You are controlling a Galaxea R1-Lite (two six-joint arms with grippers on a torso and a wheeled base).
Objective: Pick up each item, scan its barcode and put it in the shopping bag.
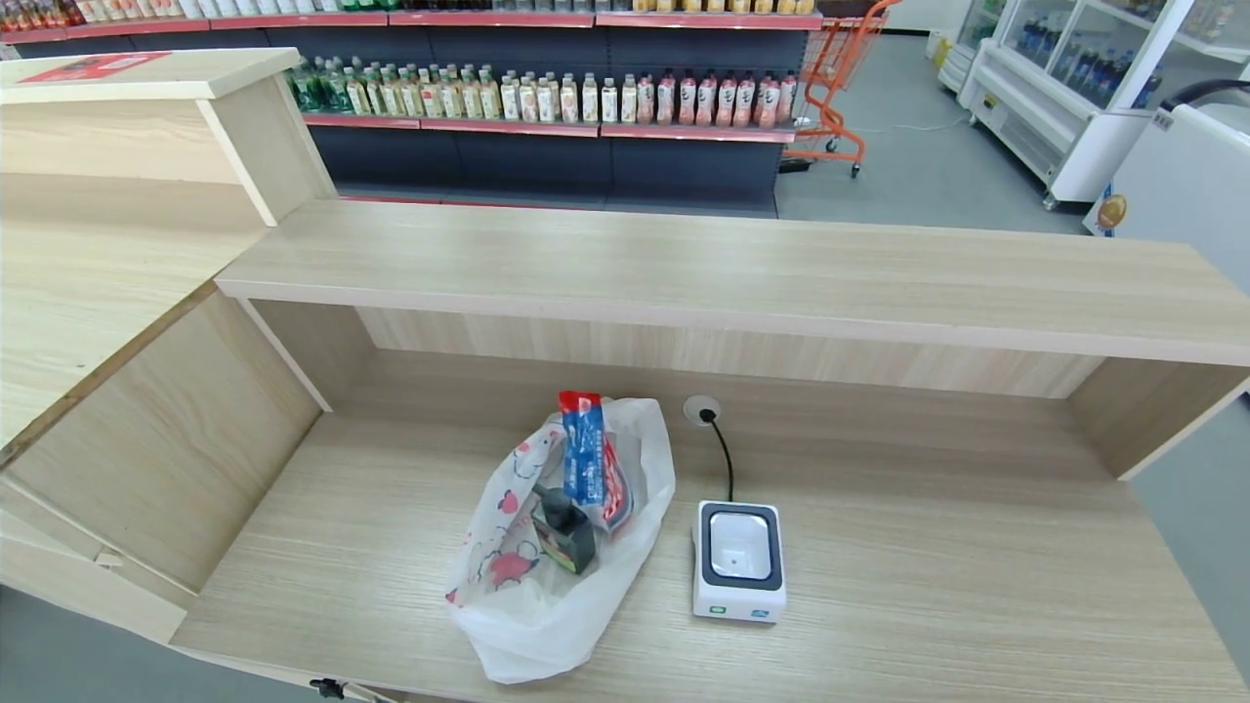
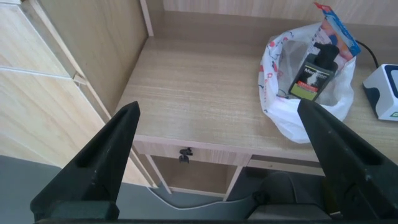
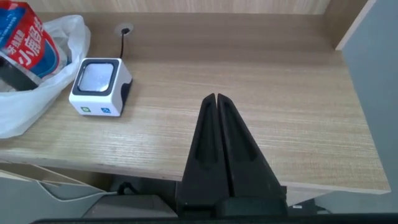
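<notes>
Shopping bag (image 1: 527, 640): thin printed plastic, slumped on the wooden counter (image 1: 928, 586) with one end close to the near edge. Contents: dark bottle (image 1: 564, 535) upright in the open mouth, and blue-and-red packet (image 1: 584, 459) standing tall, its top clear of the rim. Scanner (image 1: 738, 561): just beside the bag on the robot's right, with its cable (image 1: 725, 454) running back to a hole in the counter. Left gripper (image 2: 217, 106): fingers spread wide, empty, hanging off the counter's near edge. Right gripper (image 3: 216, 97): fingers pressed together, holding nothing, above the counter's right part. Hazards, as judged: the packet looks poorly seated, and a nudge to the limp bag could tip it out. The spread left fingers could snag the film and drag the bag over the edge. An arm crossing behind the scanner could catch the cable and shift the unit.
</notes>
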